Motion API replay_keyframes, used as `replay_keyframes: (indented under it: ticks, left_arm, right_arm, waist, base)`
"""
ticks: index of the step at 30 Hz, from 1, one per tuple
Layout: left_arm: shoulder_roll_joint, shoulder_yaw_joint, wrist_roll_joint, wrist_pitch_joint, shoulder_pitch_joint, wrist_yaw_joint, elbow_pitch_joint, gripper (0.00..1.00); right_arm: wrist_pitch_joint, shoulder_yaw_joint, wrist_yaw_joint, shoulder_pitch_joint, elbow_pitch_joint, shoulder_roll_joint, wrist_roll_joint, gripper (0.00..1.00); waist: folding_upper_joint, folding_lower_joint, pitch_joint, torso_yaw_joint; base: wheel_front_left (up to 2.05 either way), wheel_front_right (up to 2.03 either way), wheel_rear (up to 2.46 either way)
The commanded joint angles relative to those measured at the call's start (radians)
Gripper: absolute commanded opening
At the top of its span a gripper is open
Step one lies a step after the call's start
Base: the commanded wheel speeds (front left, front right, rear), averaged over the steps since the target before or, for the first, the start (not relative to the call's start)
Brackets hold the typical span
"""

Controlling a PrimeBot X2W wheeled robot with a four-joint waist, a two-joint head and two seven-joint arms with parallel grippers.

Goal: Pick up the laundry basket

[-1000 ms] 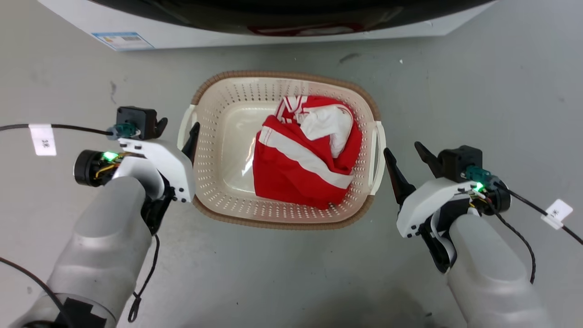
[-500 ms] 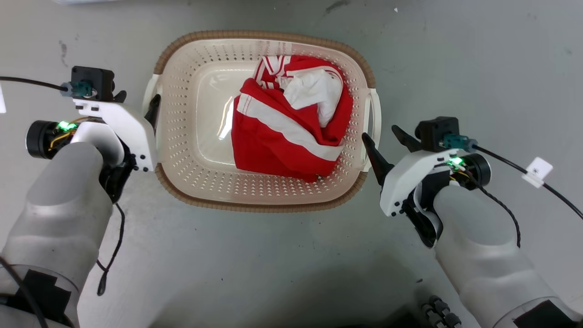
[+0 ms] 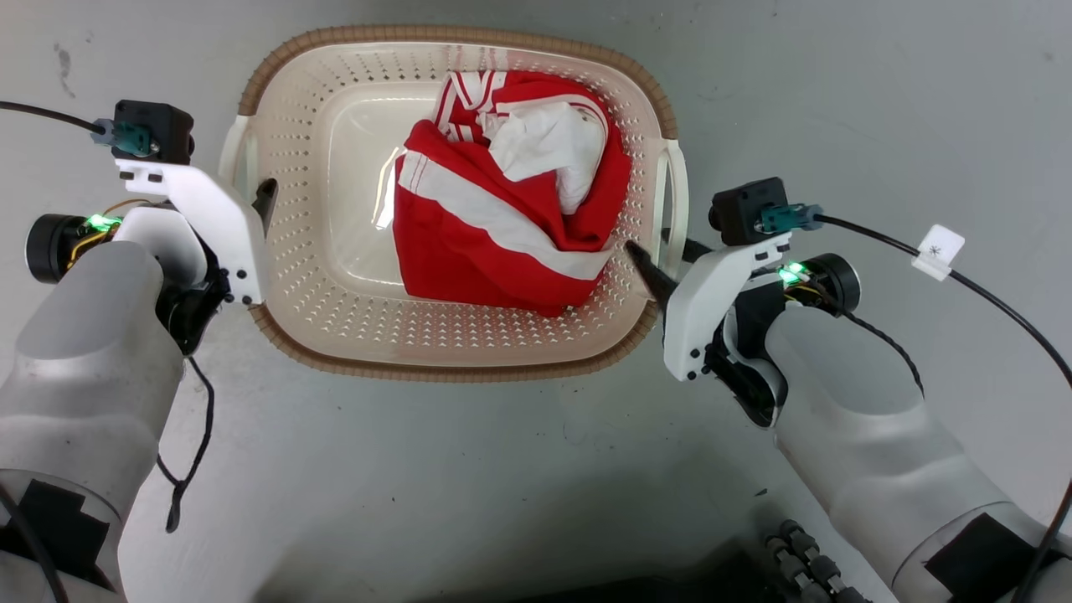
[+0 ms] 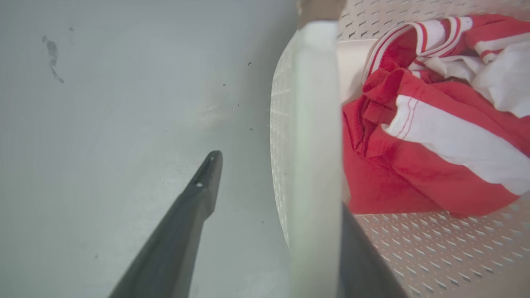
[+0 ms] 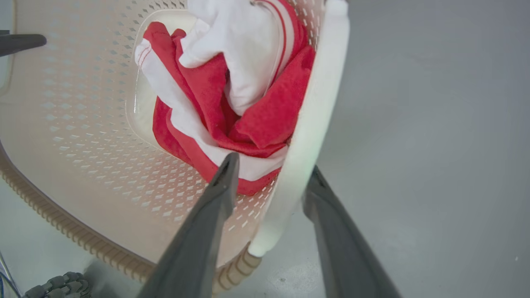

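The laundry basket (image 3: 452,371) is cream with perforated walls and a brown woven-look rim, and stands on the grey floor holding a red and white garment (image 3: 494,251). My left gripper (image 3: 243,188) is open astride the white left handle (image 4: 314,124). One finger is outside over the floor and the other is inside the basket, partly hidden by the handle. My right gripper (image 3: 666,251) is open astride the white right handle (image 5: 319,103), with one finger inside the basket wall and one outside close to the handle.
Grey floor (image 3: 502,486) surrounds the basket, with small dark marks. Black cables with white tags (image 3: 938,247) trail from both wrists. A dark part of my base (image 3: 804,569) shows at the bottom edge.
The camera has moved down and closer, so the washer has left the view and the basket looks larger. My right gripper moved in from beside the basket to straddle its right handle.
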Motion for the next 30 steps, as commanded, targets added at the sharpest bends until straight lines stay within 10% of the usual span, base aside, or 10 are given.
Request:
replay_keyframes:
  ticks: [1,18,30]
  left_arm:
    - [0.005,-0.006,-0.010,0.001,-0.013,0.002,0.000,0.00]
    - [-0.026,-0.090,-0.122,0.031,0.012,0.001,-0.013,0.00]
    - [-0.130,-0.157,-0.265,0.217,0.091,-0.005,-0.013,0.00]
  right_arm:
    - [0.000,0.012,0.000,-0.024,0.004,-0.002,0.016,0.00]
    - [0.016,0.122,0.000,-0.065,0.082,0.000,0.139,0.00]
    - [0.271,0.160,0.001,-0.079,0.197,0.006,0.209,0.00]
  waist:
    - [0.0000,-0.0001,0.002,-0.001]
    - [0.0000,-0.0001,-0.052,0.013]
    - [0.0000,-0.0001,-0.274,0.072]
  base:
    - [0.00,0.00,0.00]
    - [0.00,0.00,0.00]
    - [0.00,0.00,0.00]
